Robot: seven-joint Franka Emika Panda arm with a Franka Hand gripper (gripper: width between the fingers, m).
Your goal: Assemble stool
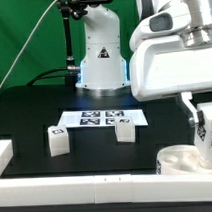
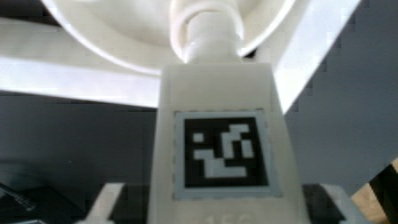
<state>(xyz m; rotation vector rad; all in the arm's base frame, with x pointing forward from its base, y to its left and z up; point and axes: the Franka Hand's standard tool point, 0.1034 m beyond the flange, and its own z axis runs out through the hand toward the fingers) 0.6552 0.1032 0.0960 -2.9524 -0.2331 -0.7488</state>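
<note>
My gripper (image 1: 202,118) is at the exterior view's right, shut on a white block leg (image 1: 208,130) that it holds upright over the round white seat (image 1: 190,161). In the wrist view the gripper (image 2: 221,207) has a finger on each side of the leg (image 2: 221,110), whose black-and-white tag faces the camera. The leg's narrow end reaches the seat (image 2: 107,40); I cannot tell whether it is seated in it. Two more legs stand on the black table, one (image 1: 58,141) at the left and one (image 1: 125,132) near the middle.
The marker board (image 1: 103,119) lies flat behind the two loose legs. The robot's base (image 1: 100,59) stands at the back. A long white rail (image 1: 77,182) runs along the front edge, with another piece (image 1: 2,154) at the left.
</note>
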